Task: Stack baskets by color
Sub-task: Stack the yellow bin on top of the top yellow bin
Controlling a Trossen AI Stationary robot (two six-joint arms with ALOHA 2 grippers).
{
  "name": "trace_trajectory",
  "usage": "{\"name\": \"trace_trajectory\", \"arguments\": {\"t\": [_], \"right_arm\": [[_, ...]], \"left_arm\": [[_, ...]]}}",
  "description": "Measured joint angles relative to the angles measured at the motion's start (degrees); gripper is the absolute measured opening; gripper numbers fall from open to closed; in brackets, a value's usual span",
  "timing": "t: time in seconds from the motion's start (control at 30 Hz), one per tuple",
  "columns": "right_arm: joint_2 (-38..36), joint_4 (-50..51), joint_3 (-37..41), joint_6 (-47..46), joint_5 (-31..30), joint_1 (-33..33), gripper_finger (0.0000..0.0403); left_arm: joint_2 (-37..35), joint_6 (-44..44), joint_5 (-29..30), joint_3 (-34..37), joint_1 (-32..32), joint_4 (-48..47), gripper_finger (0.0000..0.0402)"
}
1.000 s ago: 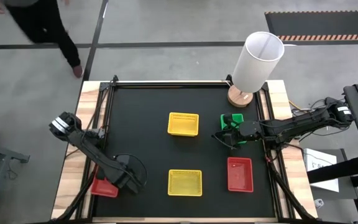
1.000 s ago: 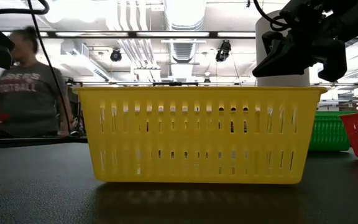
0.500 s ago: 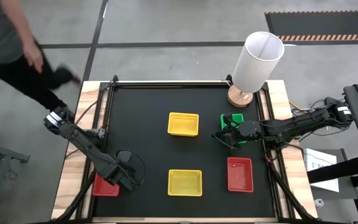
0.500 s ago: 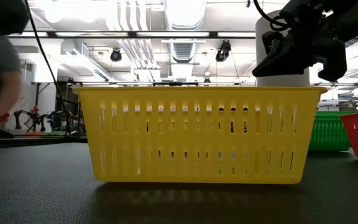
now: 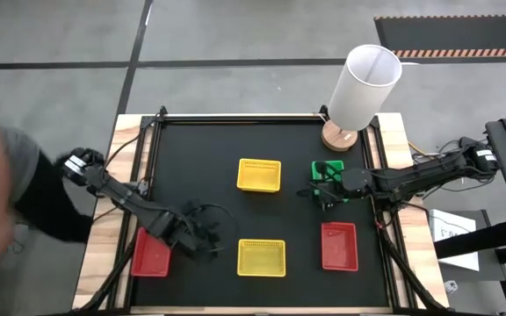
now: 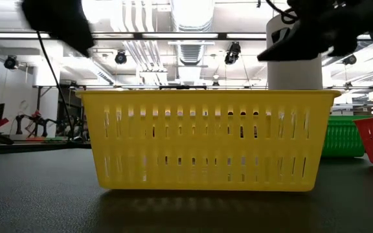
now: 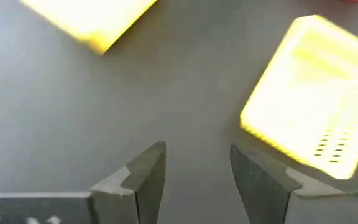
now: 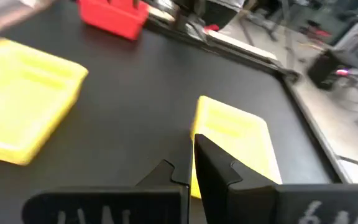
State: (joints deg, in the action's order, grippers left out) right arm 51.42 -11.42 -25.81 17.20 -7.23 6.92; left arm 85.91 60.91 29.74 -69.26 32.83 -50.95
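Two yellow baskets lie flat on the black table, one mid-table (image 5: 259,175) and one near the front edge (image 5: 262,257). A red basket (image 5: 151,253) sits at the mat's left edge and another red one (image 5: 339,245) at the front right. A green basket (image 5: 328,169) stands at the right, partly hidden under my right arm. My left gripper (image 5: 207,240) hangs open over bare table between the left red basket and the near yellow basket (image 7: 316,93), with nothing between its fingers (image 7: 197,149). My right gripper (image 5: 313,192) is shut (image 8: 190,140) and hangs raised just left of the green basket.
A tall white cylinder (image 5: 365,86) on a wooden base stands at the far right corner, behind the green basket. A person (image 5: 7,211) is close to the table's left side. In the low view the near yellow basket (image 6: 206,139) fills the middle.
My left gripper has risen from the left red basket and swung toward the table's right, rolling as it went; it now hangs beside the near yellow basket. The red basket stays lying at the left edge. The person has walked along the table's left side toward the near end.
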Motion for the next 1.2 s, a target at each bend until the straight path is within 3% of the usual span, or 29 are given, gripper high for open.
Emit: {"name": "trace_trajectory", "arguments": {"t": [0.23, 0.43, 0.77, 1.0, 1.2], "right_arm": [[0.9, 0.0, -3.3, -3.9, -0.2, 6.3, 0.0009], [7.6, 0.7, -9.3, -4.3, -9.9, 13.4, 0.0009], [21.9, 6.5, -22.9, -11.5, -10.9, 20.9, 0.0009], [30.7, 17.2, -35.6, -18.7, -11.1, 25.9, 0.0009], [37.8, 30.8, -47.2, -25.8, -11.0, 28.7, 0.0009]], "left_arm": [[0.0, -37.2, -0.3, 3.1, -3.4, 23.5, 0.0164], [-0.7, -53.2, -2.2, 3.1, -5.6, 26.3, 0.0164], [-2.6, -62.6, -8.2, 6.3, -5.9, 28.3, 0.0164], [-6.9, -64.7, -13.0, 18.1, -5.8, 45.9, 0.0164], [-10.9, -64.3, -9.1, 26.4, -5.8, 59.8, 0.0164]]}}
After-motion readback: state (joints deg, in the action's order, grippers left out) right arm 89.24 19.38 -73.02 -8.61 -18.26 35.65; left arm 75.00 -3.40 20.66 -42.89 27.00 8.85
